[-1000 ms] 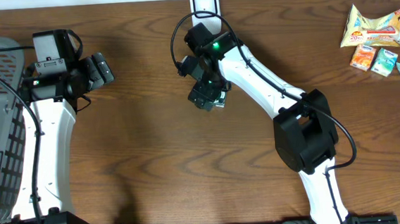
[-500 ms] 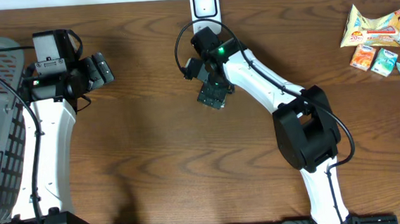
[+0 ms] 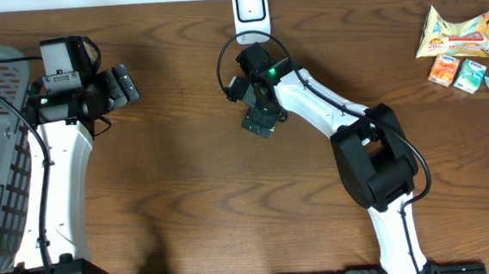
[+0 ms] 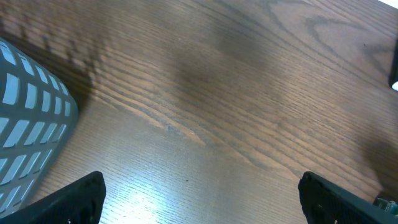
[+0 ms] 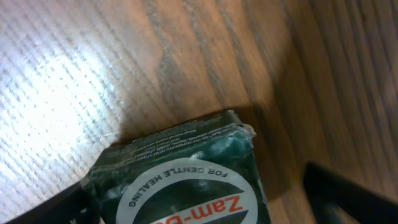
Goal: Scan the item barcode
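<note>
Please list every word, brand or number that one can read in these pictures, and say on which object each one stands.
"FOR GENTLE HEALING": on the green packet, upside down in the right wrist view.
"Zam-B": on the same packet, larger letters; the rest is cut off by the picture's edge.
Snack packets: the print is too small to read.
Left wrist view: no text.

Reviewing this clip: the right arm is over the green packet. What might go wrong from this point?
1. The green packet lies off-centre in the open right gripper, near one finger and clear of the other; closing may push or twist it.
2. No barcode shows on its upward label face, so it may need turning toward the scanner.
</note>
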